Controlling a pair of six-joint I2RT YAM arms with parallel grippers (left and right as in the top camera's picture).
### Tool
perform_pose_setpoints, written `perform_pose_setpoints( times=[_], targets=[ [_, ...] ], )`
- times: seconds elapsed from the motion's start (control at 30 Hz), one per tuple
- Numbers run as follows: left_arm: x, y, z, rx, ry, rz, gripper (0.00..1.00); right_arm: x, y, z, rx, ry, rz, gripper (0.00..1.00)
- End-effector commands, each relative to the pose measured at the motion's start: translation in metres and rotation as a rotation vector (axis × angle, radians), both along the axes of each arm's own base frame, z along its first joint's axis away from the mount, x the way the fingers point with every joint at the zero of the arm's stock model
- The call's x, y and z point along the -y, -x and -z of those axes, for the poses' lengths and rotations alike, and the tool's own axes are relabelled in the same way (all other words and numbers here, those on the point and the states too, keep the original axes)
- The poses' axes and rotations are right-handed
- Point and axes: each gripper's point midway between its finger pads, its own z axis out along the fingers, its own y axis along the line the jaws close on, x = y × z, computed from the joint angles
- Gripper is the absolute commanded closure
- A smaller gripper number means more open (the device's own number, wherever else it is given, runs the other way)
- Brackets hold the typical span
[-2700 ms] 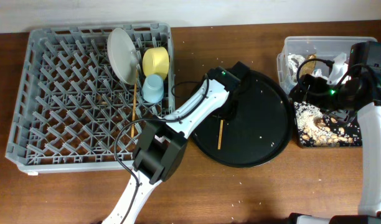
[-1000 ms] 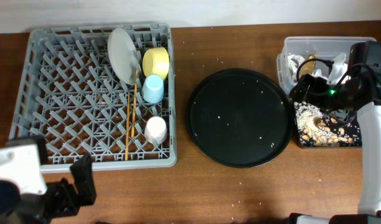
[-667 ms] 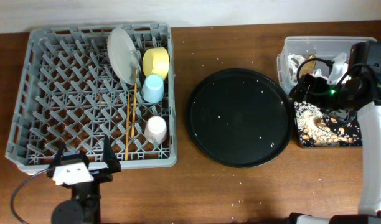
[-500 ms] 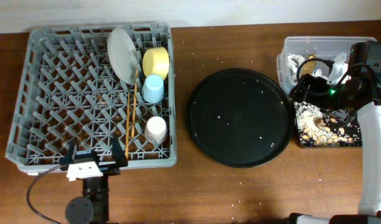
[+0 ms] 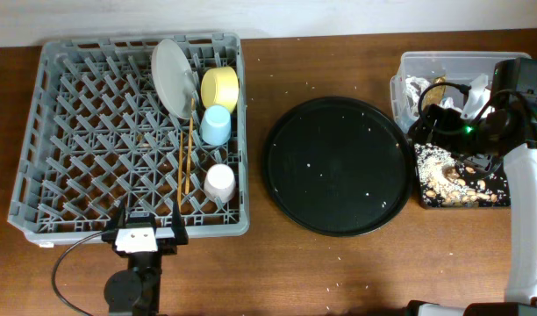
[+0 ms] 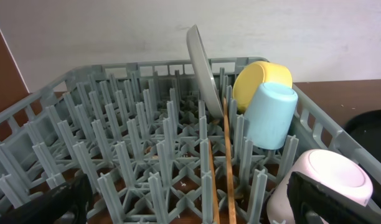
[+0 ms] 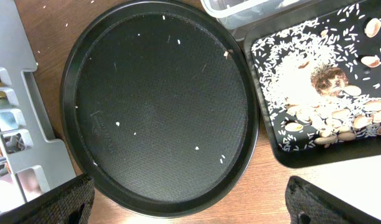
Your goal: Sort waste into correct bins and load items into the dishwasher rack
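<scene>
The grey dishwasher rack [image 5: 93, 140] holds an upright white plate [image 5: 172, 77], a yellow bowl [image 5: 220, 88], a light-blue cup [image 5: 216, 125], a pink-and-white cup [image 5: 220, 183] and two chopsticks [image 5: 184, 167]. My left gripper [image 5: 148, 230] hangs open at the rack's front edge, empty. The left wrist view looks across the rack [image 6: 116, 155] at the plate [image 6: 202, 68], bowl [image 6: 262, 79], blue cup [image 6: 271, 115], pink-and-white cup [image 6: 327, 180] and chopsticks [image 6: 228, 168]. The clear tub [image 5: 453, 63] holds crumpled paper [image 5: 418, 88]. Rice and crumbs lie in the black rectangular tray [image 7: 315, 87]. My right gripper [image 7: 190, 205] is open and empty.
A large round black tray [image 5: 339, 165] with a few rice grains sits between the rack and the bins; it fills the right wrist view [image 7: 159, 106]. Stray grains dot the wooden table [image 5: 339, 263]. The right arm [image 5: 523, 202] stands over the black rectangular tray [image 5: 461, 200].
The left arm left the round tray, where a chopstick lay, and swept right along the rack's front edge. Both chopsticks and the pink-and-white cup now show in the rack. The right arm stayed still.
</scene>
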Motion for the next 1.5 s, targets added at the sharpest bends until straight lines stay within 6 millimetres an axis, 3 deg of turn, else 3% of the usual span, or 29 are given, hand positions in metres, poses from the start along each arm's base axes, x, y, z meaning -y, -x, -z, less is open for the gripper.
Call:
perform_pose_setpoints(
  times=[0.0,0.43,0.5,0.53,0.57,0.6,0.67,0.73,0.8,0.87,1.0,1.07,1.2,1.47],
  targets=[
    [0.002,0.0,0.002,-0.001,-0.014,0.018,0.0,0.002,0.0,-0.002,0.007,0.011,0.001,0.01],
    [0.002,0.0,0.002,-0.001,-0.014,0.018,0.0,0.002,0.0,-0.002,0.007,0.011,0.001,0.01],
    [0.002,0.0,0.002,-0.001,-0.014,0.018,0.0,0.006,-0.008,-0.004,0.037,0.033,0.007,0.02],
    [0.002,0.0,0.002,-0.001,-0.014,0.018,0.0,0.01,-0.023,-0.019,0.14,0.075,-0.026,0.01],
    [0.002,0.0,0.002,-0.001,-0.014,0.018,0.0,0.006,-0.028,-0.046,0.272,0.184,-0.102,0.02],
    [0.002,0.0,0.002,-0.001,-0.014,0.018,0.0,0.001,-0.028,-0.06,0.347,0.256,-0.135,0.02],
    [0.002,0.0,0.002,-0.001,-0.014,0.018,0.0,-0.032,-0.016,-0.087,0.569,0.412,-0.298,0.01],
    [0.002,0.0,0.002,-0.001,-0.014,0.018,0.0,-0.048,0.005,-0.094,0.735,0.448,-0.335,0.02],
    [0.002,0.0,0.002,-0.001,-0.014,0.018,0.0,-0.057,0.04,-0.065,0.873,0.439,-0.345,0.01],
    [0.002,0.0,0.002,-0.001,-0.014,0.018,0.0,-0.066,0.066,-0.01,0.96,0.414,-0.372,0.01],
    [0.002,0.0,0.002,-0.001,-0.014,0.018,0.0,-0.081,0.089,0.06,1.07,0.372,-0.428,0.02],
    [0.002,0.0,0.002,-0.001,-0.014,0.018,0.0,-0.087,0.09,0.076,1.1,0.365,-0.445,0.01],
    [0.002,0.0,0.002,-0.001,-0.014,0.018,0.0,-0.092,0.091,0.063,1.199,0.376,-0.445,0.02],
    [0.002,0.0,0.002,-0.001,-0.014,0.018,0.0,-0.092,0.091,0.063,1.196,0.375,-0.446,0.01]
  ],
)
